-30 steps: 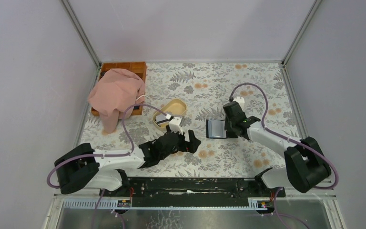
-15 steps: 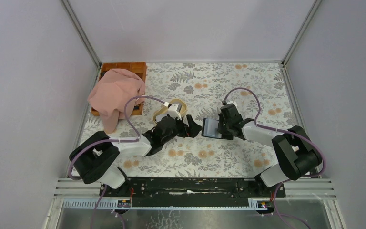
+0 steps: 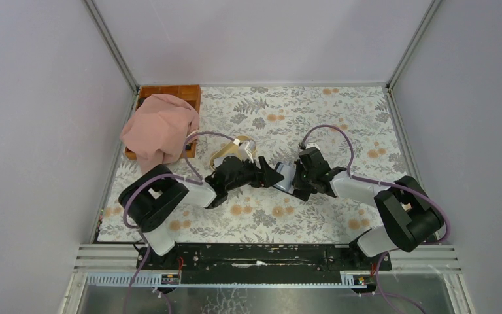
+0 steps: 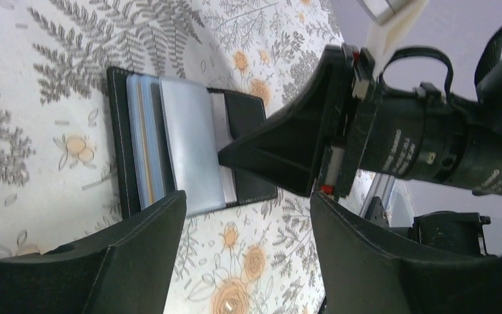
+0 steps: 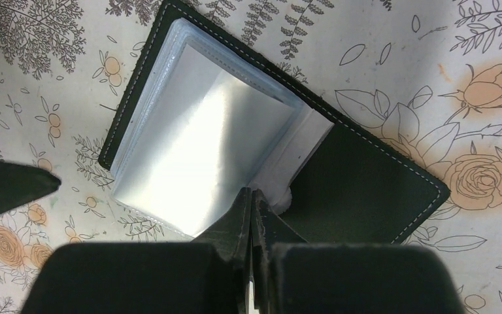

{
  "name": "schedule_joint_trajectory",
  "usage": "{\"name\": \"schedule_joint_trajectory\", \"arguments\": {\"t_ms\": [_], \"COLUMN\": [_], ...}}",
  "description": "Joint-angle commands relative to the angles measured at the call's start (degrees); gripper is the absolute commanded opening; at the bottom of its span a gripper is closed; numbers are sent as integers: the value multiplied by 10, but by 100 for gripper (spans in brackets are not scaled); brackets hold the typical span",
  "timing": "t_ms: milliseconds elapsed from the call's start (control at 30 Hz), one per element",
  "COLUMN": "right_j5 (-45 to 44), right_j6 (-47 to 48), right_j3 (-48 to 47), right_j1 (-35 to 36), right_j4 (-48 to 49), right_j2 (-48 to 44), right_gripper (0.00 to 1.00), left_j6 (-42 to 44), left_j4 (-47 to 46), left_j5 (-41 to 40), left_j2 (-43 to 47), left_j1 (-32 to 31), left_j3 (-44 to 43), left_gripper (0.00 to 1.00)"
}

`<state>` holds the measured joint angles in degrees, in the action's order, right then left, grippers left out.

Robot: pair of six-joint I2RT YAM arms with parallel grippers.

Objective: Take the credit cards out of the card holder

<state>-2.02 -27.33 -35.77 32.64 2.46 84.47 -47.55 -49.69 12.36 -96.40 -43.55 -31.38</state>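
Observation:
The card holder (image 5: 366, 176) lies open and flat on the flowered table, black outside, with a stack of clear blue-grey sleeves (image 5: 209, 144) fanned over its left half. My right gripper (image 5: 251, 194) is shut, its joined tips pressed on the inner fold. From the left wrist view the same card holder (image 4: 183, 157) lies just beyond my left gripper (image 4: 245, 203), which is open with only tablecloth between its fingers. From above, both grippers meet at the card holder (image 3: 285, 174): left gripper (image 3: 274, 176), right gripper (image 3: 295, 180). The credit cards are hidden; the sleeves under the top one show only thin edges.
A beige oval dish (image 3: 225, 152) sits behind the left arm, partly covered by it. A pink cloth (image 3: 160, 131) drapes over a wooden tray (image 3: 183, 91) at the back left. Grey walls close in the table on three sides.
My left gripper has swung right and away from me, up to the holder, its jaws a little narrower. The right gripper has slid the holder slightly leftward, staying shut.

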Motion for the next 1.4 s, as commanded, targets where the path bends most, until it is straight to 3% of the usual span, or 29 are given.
{"name": "schedule_joint_trajectory", "arguments": {"t_ms": [0, 467, 1100, 1367], "right_j5": [-14, -12, -10, -4], "right_j6": [-3, -3, -4, -2], "right_j3": [4, 0, 3, 16], "right_j1": [3, 2, -5, -6], "right_j4": [-17, -9, -6, -9], "right_j2": [0, 22, 24, -55], "right_gripper": [0, 0, 0, 0], "left_j6": [-6, 10, 14, -38], "left_j4": [-53, -58, -49, -125], "left_j5": [72, 109, 125, 152], "left_j2": [-46, -102, -145, -173], "left_j1": [29, 35, -8, -36], "left_j3": [-50, -63, -99, -110], "left_gripper": [76, 79, 80, 80]}}
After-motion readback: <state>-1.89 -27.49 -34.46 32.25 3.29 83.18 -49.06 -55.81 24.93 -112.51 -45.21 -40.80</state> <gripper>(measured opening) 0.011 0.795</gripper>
